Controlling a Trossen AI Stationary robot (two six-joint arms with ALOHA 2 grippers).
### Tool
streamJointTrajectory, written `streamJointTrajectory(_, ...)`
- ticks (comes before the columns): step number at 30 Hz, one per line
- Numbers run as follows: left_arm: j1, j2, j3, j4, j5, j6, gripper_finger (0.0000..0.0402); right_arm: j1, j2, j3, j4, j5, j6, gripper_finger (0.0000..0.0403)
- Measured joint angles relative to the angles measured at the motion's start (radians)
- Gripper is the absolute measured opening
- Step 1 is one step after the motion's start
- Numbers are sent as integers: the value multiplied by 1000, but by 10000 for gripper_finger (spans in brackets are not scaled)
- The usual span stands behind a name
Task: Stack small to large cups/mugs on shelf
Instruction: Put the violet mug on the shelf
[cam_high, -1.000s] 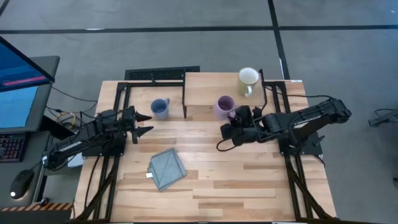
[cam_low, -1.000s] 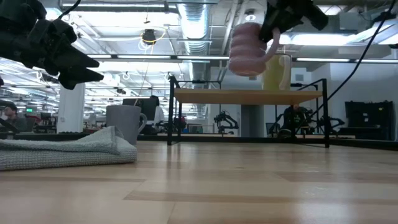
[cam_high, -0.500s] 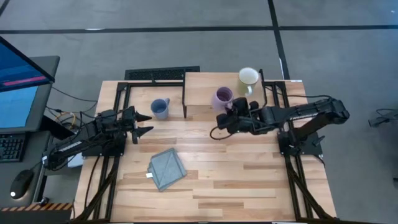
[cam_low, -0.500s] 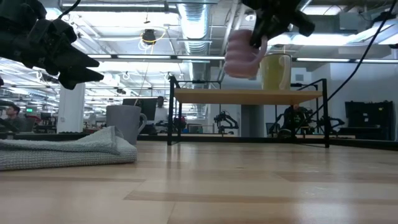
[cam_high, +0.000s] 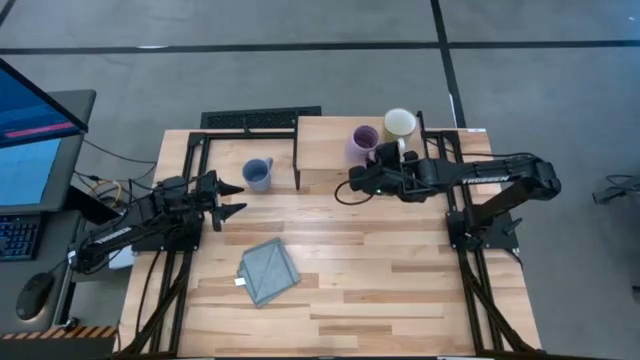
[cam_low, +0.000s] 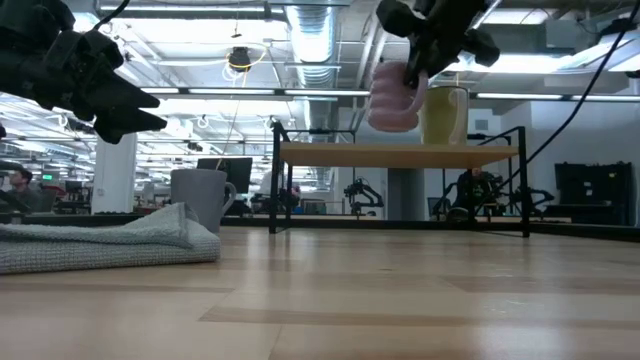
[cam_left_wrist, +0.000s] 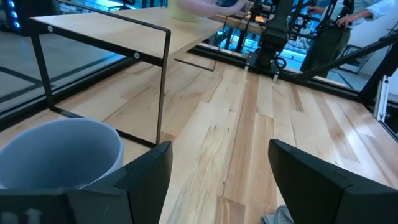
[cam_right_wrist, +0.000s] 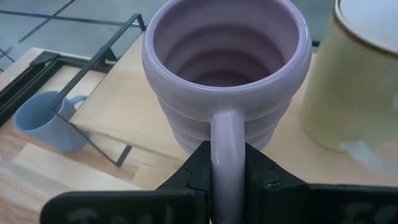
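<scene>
The right hand (cam_high: 372, 170) grips the purple mug (cam_high: 362, 143) by its handle above the shelf (cam_high: 335, 138), beside the cream mug (cam_high: 399, 124). Left of the shelf, on the plank table (cam_high: 400, 290), stands the blue mug (cam_high: 257, 174); the left hand (cam_high: 230, 199) hangs open near it.

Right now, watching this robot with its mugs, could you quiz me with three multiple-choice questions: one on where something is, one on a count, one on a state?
1. Where is the blue mug?
A. on the shelf
B. on the tabletop, left of the shelf
C. on the cloth

2. How many mugs are in view?
A. two
B. three
C. four

3. What is the right gripper doing?
A. hanging open
B. shut on the purple mug's handle
C. holding the cloth

Answers:
1 B: the high view shows it standing on the planks beside the shelf.
2 B: blue, purple mug and cream mug.
3 B: the right wrist view shows the fingers clamping the handle; the cloth lies untouched.
</scene>
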Motion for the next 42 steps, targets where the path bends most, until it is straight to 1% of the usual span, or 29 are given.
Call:
streamJointTrajectory(4, 0, 0, 0, 0, 0, 0, 257, -19, 0, 0, 36, -4, -26, 61)
streamJointTrajectory(11, 0, 0, 0, -1, 0, 0, 257, -50, 0, 0, 139, -52, -122, 61)
streamJointTrajectory(19, 0, 0, 0, -20, 0, 7, 257, -76, 1, -1, 147, -52, -128, 61)
streamJointTrajectory(24, 0, 0, 0, -22, 0, 7, 257, -100, 33, 9, 153, -54, -136, 61)
streamJointTrajectory(26, 0, 0, 0, -23, 0, 7, 257, -110, 59, 28, 151, -75, -153, 61)
streamJointTrajectory(31, 0, 0, 0, -24, 0, 7, 257, -117, 131, 92, 148, -78, -199, 61)
streamJointTrajectory(36, 0, 0, 0, -32, 1, 7, 257, -117, 189, 171, 77, -66, -204, 61)
streamJointTrajectory(42, 0, 0, 0, -39, 1, 7, 257, -116, 230, 223, -75, -51, -90, 61)
